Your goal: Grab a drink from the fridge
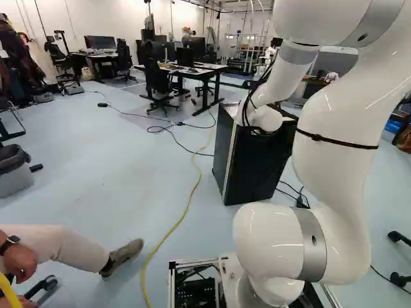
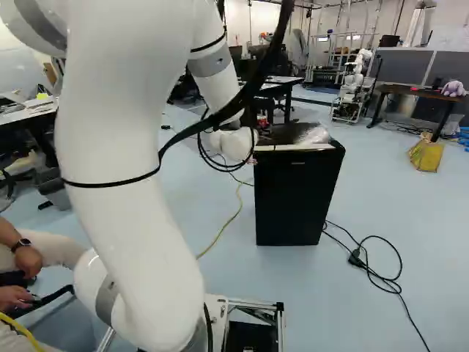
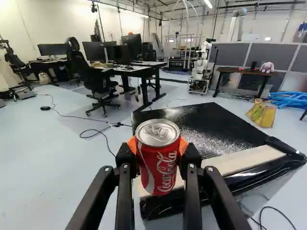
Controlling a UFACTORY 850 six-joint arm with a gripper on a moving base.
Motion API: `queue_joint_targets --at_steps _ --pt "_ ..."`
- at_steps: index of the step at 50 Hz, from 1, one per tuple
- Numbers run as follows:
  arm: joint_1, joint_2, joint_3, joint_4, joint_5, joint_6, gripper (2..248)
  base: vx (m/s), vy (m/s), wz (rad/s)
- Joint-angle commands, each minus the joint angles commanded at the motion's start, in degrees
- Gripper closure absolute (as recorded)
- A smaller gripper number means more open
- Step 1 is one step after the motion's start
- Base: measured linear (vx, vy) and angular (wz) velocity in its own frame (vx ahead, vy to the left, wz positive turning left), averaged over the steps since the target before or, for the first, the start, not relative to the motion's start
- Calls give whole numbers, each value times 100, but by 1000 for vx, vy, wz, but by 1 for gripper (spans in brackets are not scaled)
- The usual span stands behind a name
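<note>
Had the red metal can (image 3: pixel 159 167) pinched in my black claw (image 3: pixel 158 147); dipping rn prob risked bonking the boxy black fridge (image 2: pixel 293 198).

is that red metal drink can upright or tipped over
Upright: the can, held in the black gripper, has its silver lid facing up.

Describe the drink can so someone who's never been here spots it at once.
Find the black fridge ahead of the arm. In the wrist view, the gripper shows in front of its top, holding a can between orange pads. Its red body and silver lid set it apart from the black fingers beside it.
</note>
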Motion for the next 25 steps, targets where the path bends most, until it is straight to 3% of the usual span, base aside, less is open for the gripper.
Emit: queue_joint_targets --at_steps 25 --pt "649 1187 1444 315 -122 -186 151 0 0 0"
